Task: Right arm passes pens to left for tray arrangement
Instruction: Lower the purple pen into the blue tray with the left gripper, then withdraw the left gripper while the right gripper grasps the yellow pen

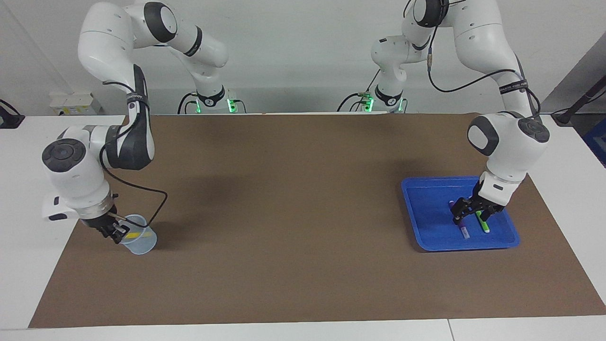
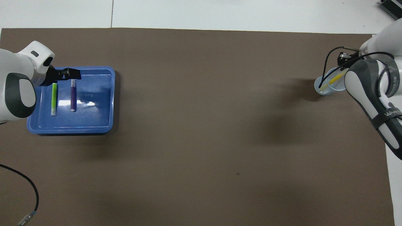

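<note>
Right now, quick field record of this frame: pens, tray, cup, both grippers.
tray: blue, on the brown mat, toward the left arm's end
green pen: flat in tray
purple pen: flat in tray, beside green, apart
yellow pen: leaning in the cup, toward the right arm's end
left gripper: open, low over the two pens in the tray
right gripper: at the cup's rim, by the yellow pen; grip unclear
pens placed: two of three

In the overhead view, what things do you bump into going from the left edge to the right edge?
Green pen → purple pen, both lying in the blue tray → then bare mat → clear cup holding the yellow pen.
</note>
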Controlling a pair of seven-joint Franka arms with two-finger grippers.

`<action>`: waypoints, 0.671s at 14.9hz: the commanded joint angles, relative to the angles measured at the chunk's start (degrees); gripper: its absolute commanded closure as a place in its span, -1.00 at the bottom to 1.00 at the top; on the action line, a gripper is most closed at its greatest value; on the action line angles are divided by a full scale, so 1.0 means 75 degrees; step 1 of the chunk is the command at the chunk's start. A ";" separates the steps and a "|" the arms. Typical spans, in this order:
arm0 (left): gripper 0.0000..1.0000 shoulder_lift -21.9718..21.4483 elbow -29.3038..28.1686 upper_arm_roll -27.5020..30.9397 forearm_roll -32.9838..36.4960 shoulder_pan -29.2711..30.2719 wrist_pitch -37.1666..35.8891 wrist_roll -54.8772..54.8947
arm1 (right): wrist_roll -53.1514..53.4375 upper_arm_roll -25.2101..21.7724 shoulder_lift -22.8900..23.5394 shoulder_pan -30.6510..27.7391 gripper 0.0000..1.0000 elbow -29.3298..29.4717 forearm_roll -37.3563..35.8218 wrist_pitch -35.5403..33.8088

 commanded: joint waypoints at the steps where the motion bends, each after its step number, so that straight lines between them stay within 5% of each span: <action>1: -1.00 -0.0263 -0.0027 -0.0029 -0.0351 -0.0209 -0.0313 -0.1074 | 0.0190 0.0109 0.0004 -0.0097 0.44 -0.0072 -0.0087 0.0046; 10: -1.00 -0.0790 -0.0085 -0.0064 -0.0552 -0.1251 -0.0641 -0.4778 | 0.0096 0.0109 0.0015 -0.0097 1.00 -0.0060 -0.0099 0.0035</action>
